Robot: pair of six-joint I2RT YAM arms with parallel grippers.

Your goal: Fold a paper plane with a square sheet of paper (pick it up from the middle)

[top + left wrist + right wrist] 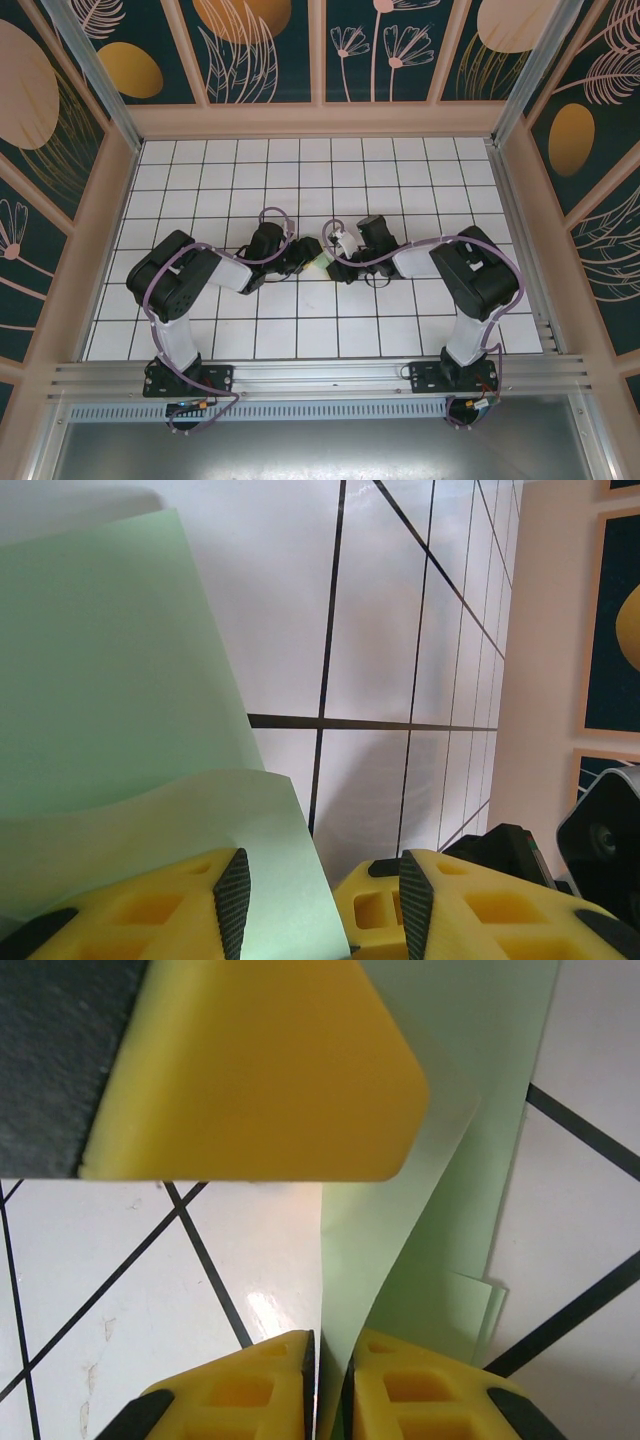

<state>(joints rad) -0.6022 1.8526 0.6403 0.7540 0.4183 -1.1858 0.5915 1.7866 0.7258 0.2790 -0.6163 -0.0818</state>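
Gripping now: my right gripper [330,1350] has its yellow pads almost together. An edge of the square sheet of paper [450,1210] stands in the slit between them, and I read that as a pinch on the sheet.
Left gripper [322,870]: the jaws stand partly apart. The sheet's curled flap lies against one pad and tile shows past it, so nothing is clamped there.
Where the sheet is: between the two grippers over the middle of the white tiled table [200,190]. In the top view it is a pale green scrap between the wrists. Whether it touches the tiles I cannot tell.
Shape: not flat. It bows into a soft curve in the left wrist view. In the right wrist view I see layers stacked at one corner, so I judge some folding is done and there is no dart yet.
Handling: very light, thin and limp. I expect it to sag under its own weight, slide easily on smooth pads and take a crease wherever it is squeezed.
Where to hold: on a doubled edge or fold line, close to the middle, with the pads flat on the paper. A corner grip would let it droop and twist.
Risk: two arms pulling apart could tear it or drag it out of the pinch.
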